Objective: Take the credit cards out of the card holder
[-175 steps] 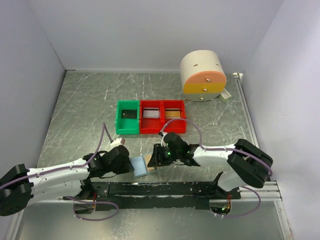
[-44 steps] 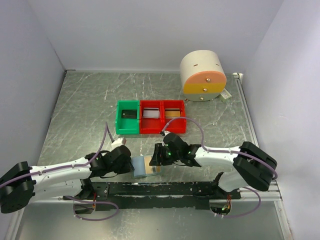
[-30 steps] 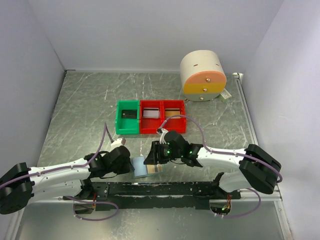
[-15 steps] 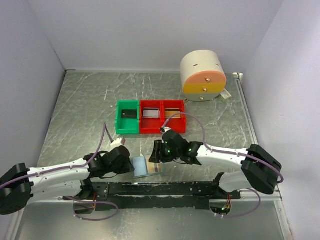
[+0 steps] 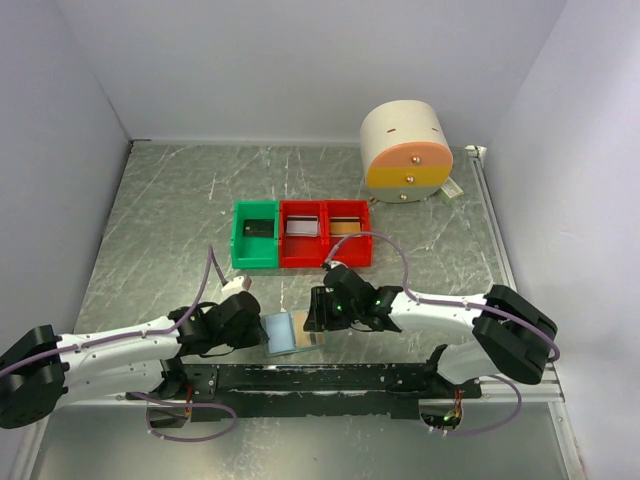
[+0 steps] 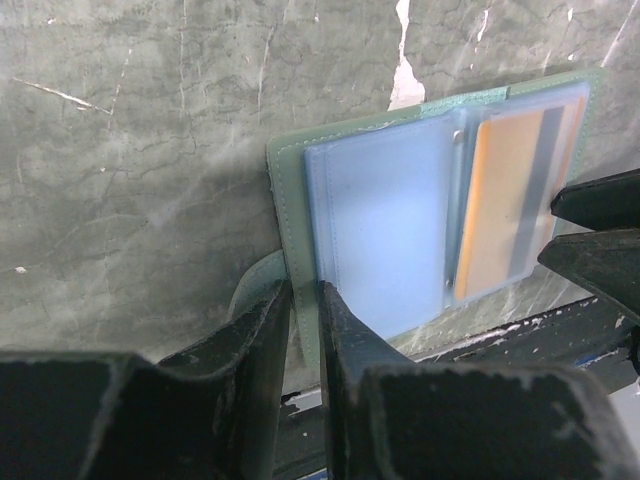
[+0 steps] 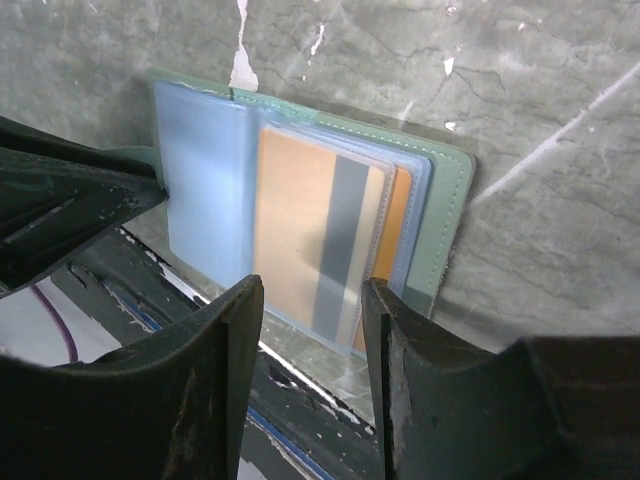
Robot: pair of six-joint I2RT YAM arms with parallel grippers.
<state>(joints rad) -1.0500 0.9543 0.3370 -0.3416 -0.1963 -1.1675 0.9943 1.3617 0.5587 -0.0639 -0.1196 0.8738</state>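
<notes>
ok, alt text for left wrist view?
Left end effector pinches the left edge of a pale blue translucent plastic card holder open over a grey marbled table. An orange plastic card fills its right pocket, right end effector alongside.

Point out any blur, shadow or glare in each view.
Left wrist: the left hand is dark and out of focus in the foreground, the card holder sharp, a soft shadow beside it. Right wrist: the right hand is blurred too; the credit card looks hazy through the sleeve. Top external: even light, mild sheen on the table.
</notes>
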